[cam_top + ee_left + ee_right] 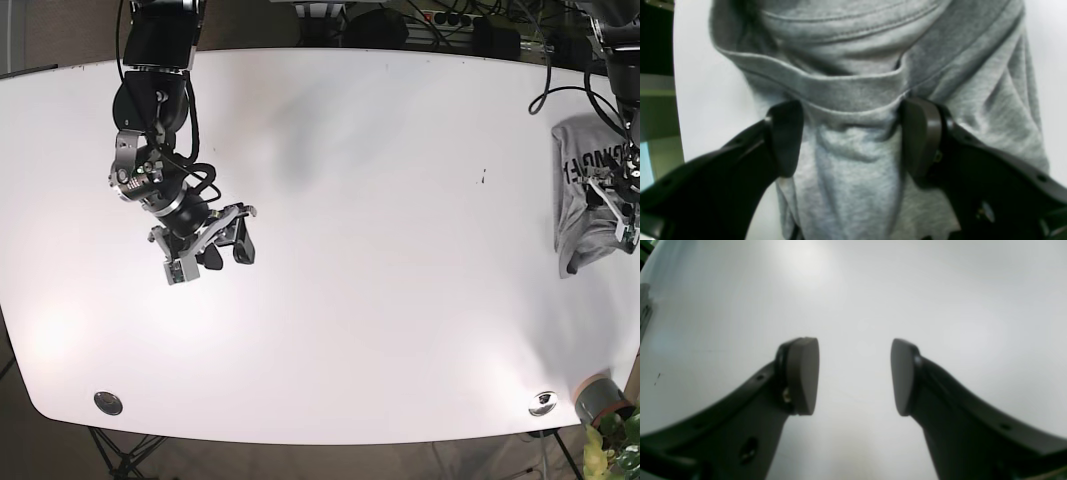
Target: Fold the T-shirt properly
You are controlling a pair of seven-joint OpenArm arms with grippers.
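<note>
The heather-grey T-shirt [578, 195] lies crumpled at the table's far right edge, with black lettering [583, 165] showing on top. My left gripper [618, 212] is down on its right side. In the left wrist view the left gripper [851, 136] has its jaws wide apart, with a bunch of the T-shirt [853, 83] and a hemmed fold filling the gap between the pads. My right gripper [215, 255] hovers over bare table at the left, far from the shirt. In the right wrist view the right gripper [855, 376] is open and empty.
The white table [350, 200] has round metal grommets near the front corners [107, 402] [543, 403]. A plant pot [598, 400] stands off the front right corner. Cables run along the back edge. The table edge [676, 100] shows left of the shirt.
</note>
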